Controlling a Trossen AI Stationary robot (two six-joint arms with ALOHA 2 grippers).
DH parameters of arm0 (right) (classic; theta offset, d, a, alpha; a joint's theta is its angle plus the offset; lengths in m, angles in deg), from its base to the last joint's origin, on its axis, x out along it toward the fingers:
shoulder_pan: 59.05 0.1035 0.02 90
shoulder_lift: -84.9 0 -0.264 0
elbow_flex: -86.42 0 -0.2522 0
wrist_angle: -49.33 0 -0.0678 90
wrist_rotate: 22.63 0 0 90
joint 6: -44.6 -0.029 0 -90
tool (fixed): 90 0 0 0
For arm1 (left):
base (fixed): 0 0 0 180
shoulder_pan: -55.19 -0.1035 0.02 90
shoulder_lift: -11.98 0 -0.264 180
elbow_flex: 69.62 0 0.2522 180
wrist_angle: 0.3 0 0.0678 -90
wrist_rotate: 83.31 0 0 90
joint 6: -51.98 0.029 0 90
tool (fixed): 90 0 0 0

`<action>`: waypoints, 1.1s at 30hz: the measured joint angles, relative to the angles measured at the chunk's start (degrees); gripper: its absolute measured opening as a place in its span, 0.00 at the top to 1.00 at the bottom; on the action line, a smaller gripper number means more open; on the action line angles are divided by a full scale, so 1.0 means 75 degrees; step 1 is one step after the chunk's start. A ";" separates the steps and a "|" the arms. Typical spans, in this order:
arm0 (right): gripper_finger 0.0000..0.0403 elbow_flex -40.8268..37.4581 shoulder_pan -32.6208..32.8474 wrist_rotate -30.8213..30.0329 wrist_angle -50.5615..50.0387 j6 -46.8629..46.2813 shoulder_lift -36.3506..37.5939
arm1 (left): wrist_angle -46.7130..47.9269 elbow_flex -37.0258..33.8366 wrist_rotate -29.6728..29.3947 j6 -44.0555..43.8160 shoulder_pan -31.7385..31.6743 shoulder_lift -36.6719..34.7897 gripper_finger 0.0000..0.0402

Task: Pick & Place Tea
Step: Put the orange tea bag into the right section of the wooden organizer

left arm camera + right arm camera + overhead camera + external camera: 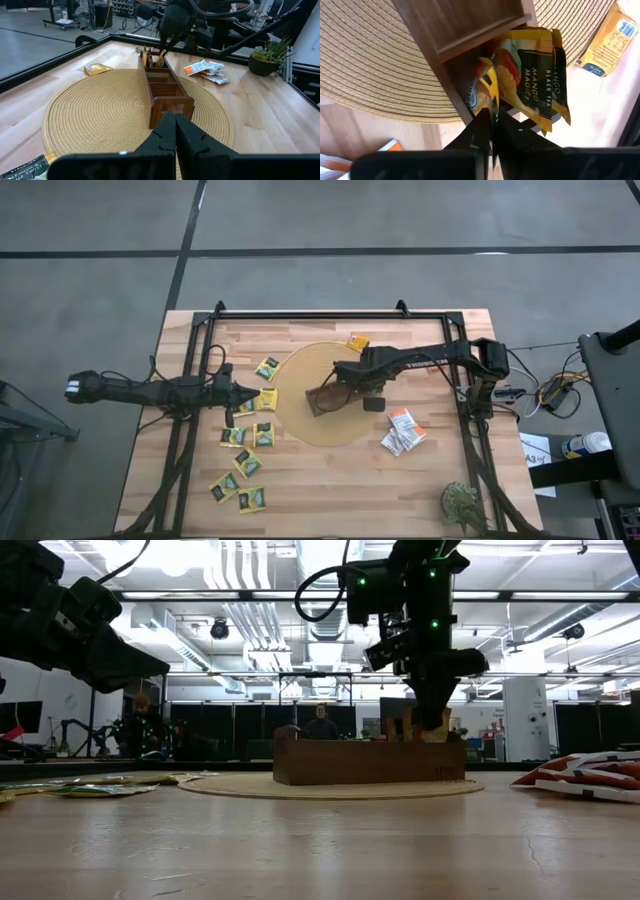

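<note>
wooden table (330, 490), bare near edge; right end effector (492, 120) pinched on tea packet (487, 82) at tray (326, 400) end

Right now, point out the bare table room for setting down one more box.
Free: the near edge between the yellow-green packets and the potted plant, and the far strip behind the woven mat. Crowded: the wooden tray under the right claw, and the white-orange packets.

You're looking at a pale wooden table (330, 480) with visible plank grain, and on it a round mat (100, 107) of coiled, ribbed straw-like fibre. The tray (165, 87) is smooth brown wood with a matt finish. The tea packets (535, 75) look like glossy printed foil or paper, though you can't quite tell which.
</note>
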 joint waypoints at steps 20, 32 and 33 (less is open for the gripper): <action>0.64 -0.0054 -0.0040 -0.0485 -0.0748 -0.1808 0.1420 | 0.0000 0.0000 -0.0003 0.0000 0.0000 0.0000 1.00; 0.54 -0.1103 -0.1200 0.0096 -0.1141 -0.4780 0.2455 | 0.0002 -0.0002 -0.0003 -0.0003 0.0002 -0.0003 1.00; 0.53 -0.1300 -0.1366 0.0180 -0.1157 -0.4798 0.2511 | 0.0000 0.0000 -0.0002 -0.0001 0.0002 -0.0003 1.00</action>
